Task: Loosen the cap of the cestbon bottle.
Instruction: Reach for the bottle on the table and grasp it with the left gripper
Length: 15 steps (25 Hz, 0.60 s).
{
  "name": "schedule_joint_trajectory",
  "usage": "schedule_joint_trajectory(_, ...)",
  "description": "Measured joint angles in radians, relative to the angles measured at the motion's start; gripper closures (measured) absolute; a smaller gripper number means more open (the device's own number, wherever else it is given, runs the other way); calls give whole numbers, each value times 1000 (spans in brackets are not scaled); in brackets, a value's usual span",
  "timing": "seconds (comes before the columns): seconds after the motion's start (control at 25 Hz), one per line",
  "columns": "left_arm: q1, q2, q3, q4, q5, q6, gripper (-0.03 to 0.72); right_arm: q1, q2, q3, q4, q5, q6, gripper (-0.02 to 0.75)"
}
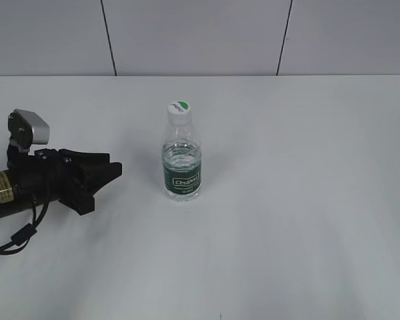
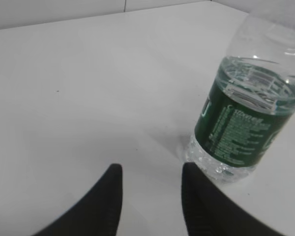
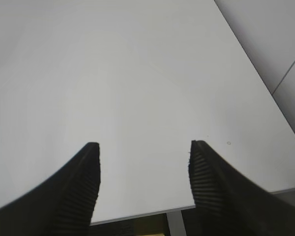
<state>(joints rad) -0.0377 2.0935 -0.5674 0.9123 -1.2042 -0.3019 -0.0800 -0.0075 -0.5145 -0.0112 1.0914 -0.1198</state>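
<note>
The cap [image 1: 179, 110], white with a green mark on top, sits screwed onto the bottle [image 1: 182, 163]. The bottle is clear plastic with a dark green label band and stands upright near the middle of the white worktop [image 1: 307, 200], somewhat closer to the far edge than the near one. My left pincer [image 1: 107, 175] lies low over the worktop toward the left edge, pointing at the bottle and apart from it. Its two black fingers [image 2: 108, 196] are spread with a gap between them, holding nothing. My right pincer [image 3: 142, 167] is spread wide and empty, over bare worktop beside an edge. It does not show in the exterior view.
</note>
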Motion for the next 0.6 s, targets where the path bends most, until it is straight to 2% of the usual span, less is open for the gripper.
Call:
schedule_joint_trajectory(0.08,0,0,0,8,0,0,362,0,0,0,0,0,0,297)
schedule_joint_trajectory(0.2,0,0,0,18,0,0,139,0,0,0,0,0,0,297)
schedule_joint_trajectory(0.28,0,0,0,21,0,0,48,0,0,0,0,0,0,297)
schedule_joint_trajectory(0.6,-8,0,0,30,0,-2,44,0,0,0,0,0,0,297)
